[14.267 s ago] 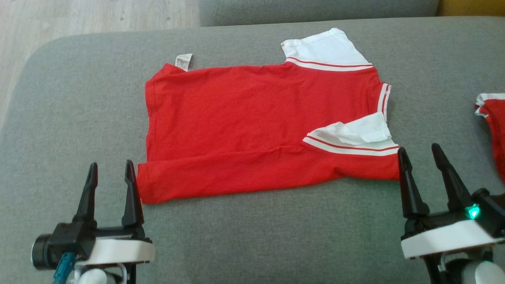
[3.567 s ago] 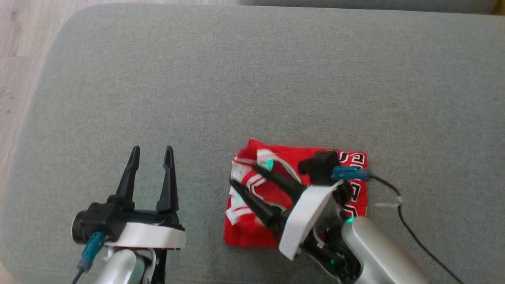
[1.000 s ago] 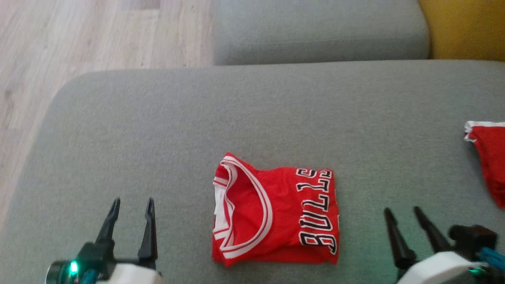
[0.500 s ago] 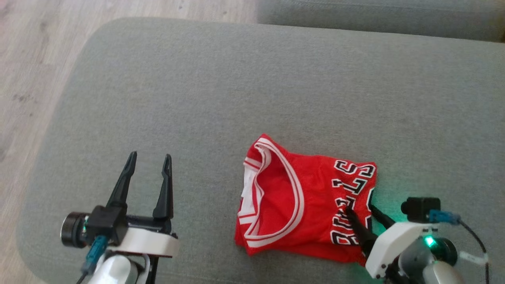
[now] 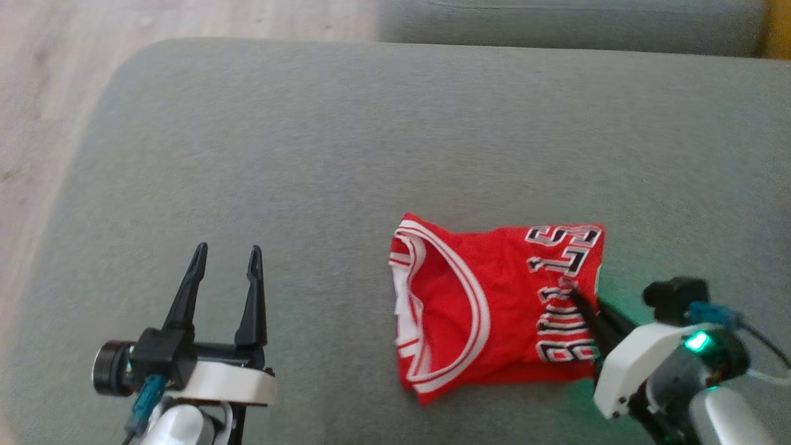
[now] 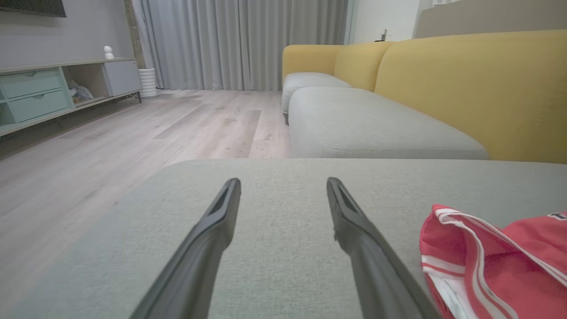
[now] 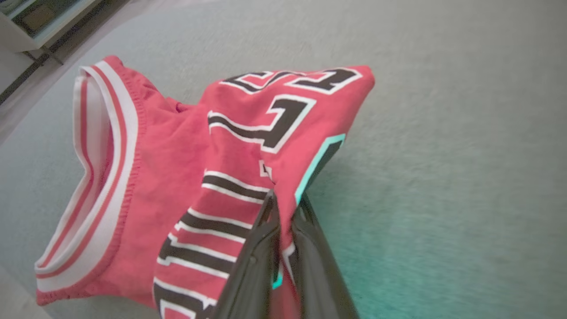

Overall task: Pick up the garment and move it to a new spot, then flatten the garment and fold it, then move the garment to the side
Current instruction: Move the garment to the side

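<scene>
- Centrally, in the lower middle of the head view, the folded red basketball jersey with white trim and black-and-white lettering (image 5: pixel 488 309) lies on the broad grey fabric sofa cushion (image 5: pixel 309 154).
- Its white-striped opening faces the left of that frame; the lettered part runs down its right side.
- At the lower right, the right gripper (image 5: pixel 571 290) has its two dark fingers pressed together, pinching the jersey's lettered right edge.
- In the right wrist view the cloth (image 7: pixel 168 177) is caught between those fingers (image 7: pixel 283 199), and the lettered fold rises in a peak above the cushion (image 7: pixel 443 133).
- At the lower left of the head view, the left gripper (image 5: pixel 227 249) holds nothing, its fingers spread apart, well to the left of the jersey.
- In the left wrist view its fingers (image 6: pixel 283 182) stand parted over the cushion (image 6: pixel 283 248), with the jersey (image 6: pixel 487 261) at the lower right.
- Beyond lie pale wood flooring (image 6: pixel 133 133), a second grey cushion (image 6: pixel 367 128) and a yellow sofa back (image 6: pixel 465 88).
</scene>
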